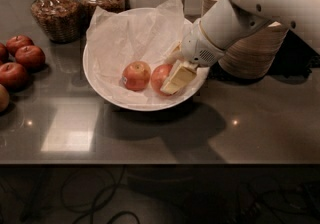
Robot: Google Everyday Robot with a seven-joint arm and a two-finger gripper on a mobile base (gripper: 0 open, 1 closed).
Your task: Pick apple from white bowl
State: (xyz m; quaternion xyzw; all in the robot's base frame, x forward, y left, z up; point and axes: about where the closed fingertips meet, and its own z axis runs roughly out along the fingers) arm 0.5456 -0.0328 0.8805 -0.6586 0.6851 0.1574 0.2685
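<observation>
Step in hand: lift phase. Tool is down inside the white bowl, right side, up against the apple. That's the right one of 2 in the bowl, reddish-orange, over the tissue paper near the bowl's right wall. Tool covers the apple's right half, so can't tell if it's clenched on it or just set around it. Can't tell either if the apple is moving with the tool yet. Second apple is just beside it on the left; touching or not, can't tell. Next move, my read: straight up. A sideways drag would bump the neighbour, and paper coming up with the apple is the main risk. Arm comes in from the upper right over the stacked beige bowls, so the retreat should clear those. Outside the bowl: a group of red apples at the left of the tabletop, jars behind. Writing: none readable, no brand on jars or arm. Second apple has a pale patch low on its left, maybe a sticker, nothing legible.
</observation>
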